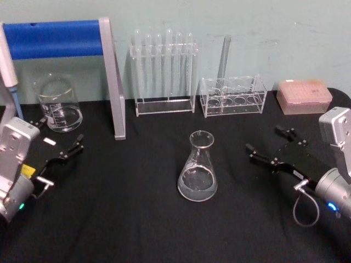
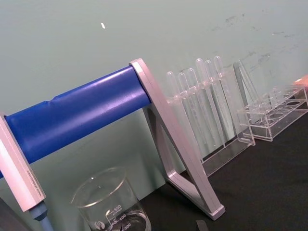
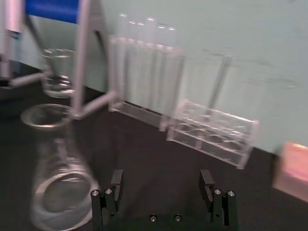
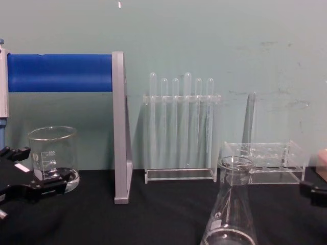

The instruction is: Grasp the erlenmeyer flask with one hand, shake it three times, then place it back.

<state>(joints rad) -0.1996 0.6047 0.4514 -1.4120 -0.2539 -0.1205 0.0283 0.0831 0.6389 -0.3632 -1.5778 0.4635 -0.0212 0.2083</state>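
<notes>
The erlenmeyer flask (image 1: pixel 197 167) stands upright on the black table, mid-front, clear glass with a narrow neck. It also shows close up in the chest view (image 4: pixel 230 212) and in the right wrist view (image 3: pixel 57 178). My right gripper (image 1: pixel 265 138), the hand with the silver cable plug, hovers open to the right of the flask, a gap apart. Its two fingers (image 3: pixel 115 182) stand wide with nothing between them, and the flask is off to one side of them. My left gripper (image 1: pixel 60 131) rests open at the far left, near the beaker (image 1: pixel 57 104).
A blue-barred stand with a grey leg (image 1: pixel 115 82) rises at the back left. A rack of test tubes (image 1: pixel 163 71) and a low clear rack (image 1: pixel 233 96) line the back wall. A pink box (image 1: pixel 304 96) sits at the back right.
</notes>
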